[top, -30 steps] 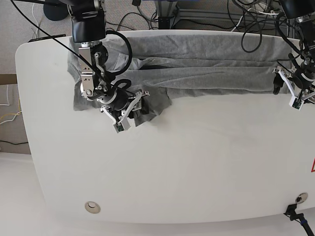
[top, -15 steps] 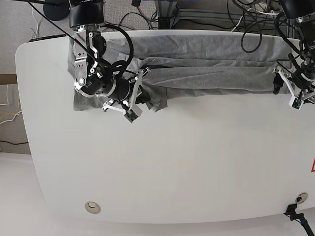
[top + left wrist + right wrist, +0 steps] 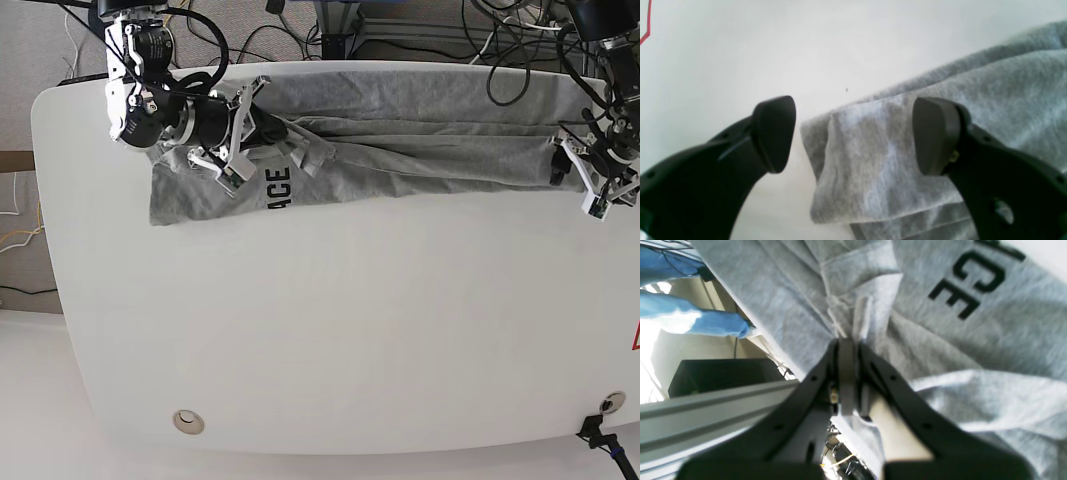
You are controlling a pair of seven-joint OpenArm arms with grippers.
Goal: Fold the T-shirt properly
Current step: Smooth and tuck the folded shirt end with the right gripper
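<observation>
The T-shirt (image 3: 400,140) lies stretched in a long wrinkled band along the far edge of the white counter (image 3: 330,340), running from the far left almost to the far right. At the left end of the scene the right end effector (image 3: 262,128) is clamped shut on a bunched fold of the grey cloth; the right wrist view shows its jaws pressed together with fabric pinched between them and the pinched cloth lifted clear of the surface. The step in hand looks like a lengthwise fold: carrying that gathered edge over the body of the shirt. The next move probably calls for drawing the fold across evenly and laying it flat without dragging the rest of the garment out of line.

Just beside that grip, black block capitals (image 3: 277,186) show on the cloth; in the base view they read "ACE", and the right wrist view catches "CE" with part of another letter above, so the full word cannot be told.

At the right end, the left end effector (image 3: 596,176) stands with jaws wide apart and empty, straddling the shirt's corner, which lies on the counter between its fingers (image 3: 935,133). A pinch there would likely steady that end.
</observation>
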